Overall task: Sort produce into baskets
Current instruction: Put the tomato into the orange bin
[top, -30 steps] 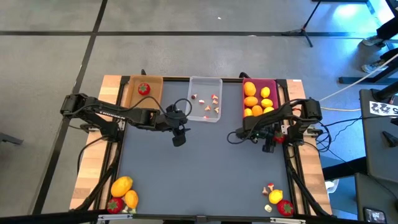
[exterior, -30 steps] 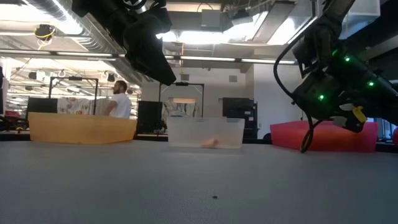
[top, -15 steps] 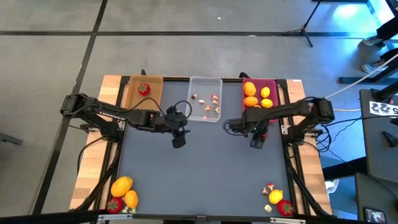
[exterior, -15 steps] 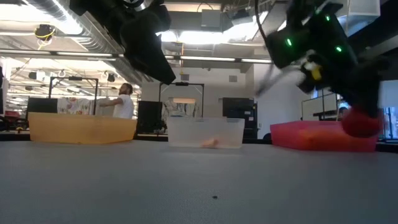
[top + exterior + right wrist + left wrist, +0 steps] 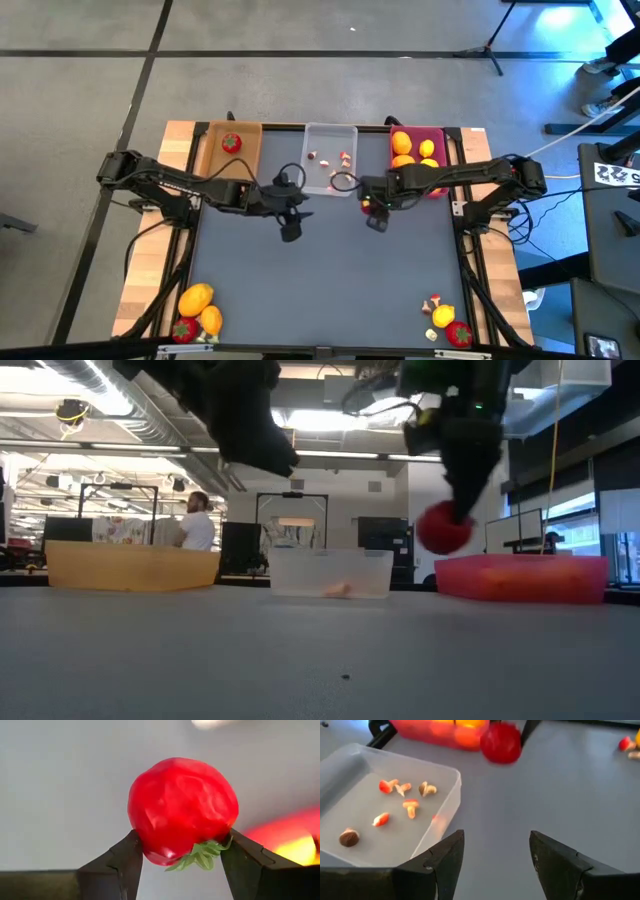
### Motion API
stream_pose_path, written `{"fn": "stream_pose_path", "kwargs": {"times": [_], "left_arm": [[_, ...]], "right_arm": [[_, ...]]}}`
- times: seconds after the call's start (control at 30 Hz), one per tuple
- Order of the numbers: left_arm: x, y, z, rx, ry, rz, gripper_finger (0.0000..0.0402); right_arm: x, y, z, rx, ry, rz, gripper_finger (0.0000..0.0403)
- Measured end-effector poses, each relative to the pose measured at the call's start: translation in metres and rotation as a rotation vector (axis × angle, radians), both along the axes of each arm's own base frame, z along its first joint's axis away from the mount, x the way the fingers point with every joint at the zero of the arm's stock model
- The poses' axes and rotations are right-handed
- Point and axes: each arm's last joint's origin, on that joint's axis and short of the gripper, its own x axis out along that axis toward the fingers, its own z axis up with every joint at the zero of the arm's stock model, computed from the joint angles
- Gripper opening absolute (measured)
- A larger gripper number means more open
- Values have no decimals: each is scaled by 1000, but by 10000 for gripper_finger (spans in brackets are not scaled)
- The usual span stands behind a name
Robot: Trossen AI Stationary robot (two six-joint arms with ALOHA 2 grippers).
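Right end effector (image 5: 180,865) clamped on tomato (image 5: 182,810), airborne near clear tray (image 5: 331,135); left end effector (image 5: 495,855) apart, empty.

floor (image 5: 300,60) — grey, dark seams | ceiling lights (image 5: 330,420) — bright | person (image 5: 197,525)

Wide bare tabletop (image 5: 330,280) lies open in the middle; both end effectors, left (image 5: 290,232) and right (image 5: 376,222), crowd the strip just before the clear tray (image 5: 330,135).

person (image 5: 196,520) in bkgd, stand (image 5: 492,42) on floor
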Motion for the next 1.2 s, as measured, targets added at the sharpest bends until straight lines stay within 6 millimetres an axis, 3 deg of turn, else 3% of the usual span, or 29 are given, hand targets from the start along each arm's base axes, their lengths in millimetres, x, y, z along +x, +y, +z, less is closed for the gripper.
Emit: {"fn": "stream_pose_path", "kwargs": {"times": [0.2, 0.47, 0.63, 0.9, 1.2], "left_arm": [[6, 0, 9, -11, -116, 5, 229], [17, -2, 9, -12, -194, -24, 306], [29, -5, 1, -21, -243, -41, 323], [41, -3, -18, -30, -230, -22, 320], [42, -2, -23, -16, -198, -25, 241]], "right_arm": [[22, 15, 8, -21, -230, 97, 213], [40, 32, 20, -38, -469, 187, 212], [48, 35, 23, -49, -543, 210, 212], [51, 35, 19, -54, -544, 223, 211], [52, 35, 16, -54, -534, 219, 228]]}}
